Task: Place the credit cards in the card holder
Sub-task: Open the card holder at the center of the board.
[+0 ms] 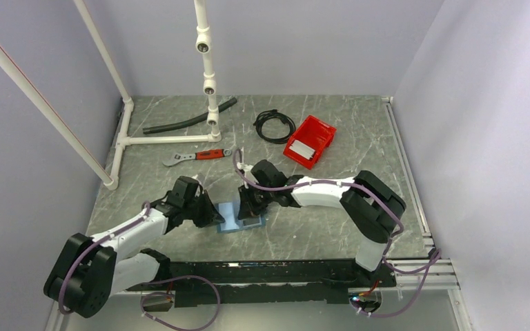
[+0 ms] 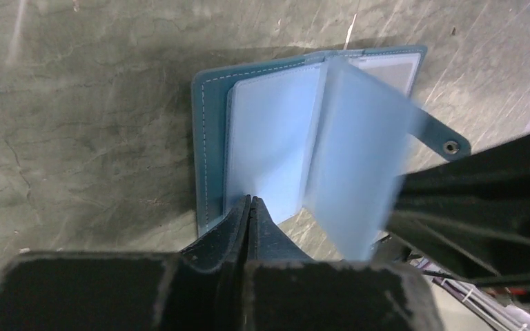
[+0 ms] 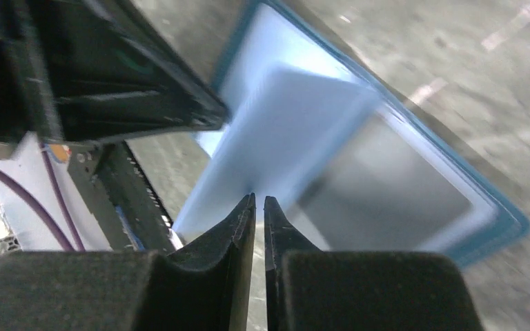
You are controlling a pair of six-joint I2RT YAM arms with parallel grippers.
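Top view, holder (image 1: 233, 222): it is lying open on the table (image 1: 317, 231), towards the near edge, between my two grippers.
Top view, left gripper (image 1: 214, 218): I am reaching down to the holder's left edge.
Top view, right gripper (image 1: 252, 212): I am leaning over the holder's right half.
Top view, card (image 1: 302, 150): a white one is lying in the red bin (image 1: 323, 131), well apart from the holder, towards the far right.
Top view, rest: a wrench (image 1: 197, 156), a coiled cable (image 1: 274, 126) and a black hose (image 1: 190, 123) are lying at the back of the table.
Left wrist, fingers: I am pressing them together at the near edge of the holder's clear pockets. I cannot tell whether a pocket is pinched between them.
Left wrist, holder: one leaf (image 2: 359, 158) is standing up from the spine, blurred. The snap tab (image 2: 448, 146) is sticking out on the right.
Right wrist, fingers: I am keeping them nearly together, with a thin slit between, and the raised leaf's edge is meeting the tips. I cannot tell whether it is pinched.
Right wrist, holder: a grey rectangle is showing through one pocket. I cannot tell whether it is a card.
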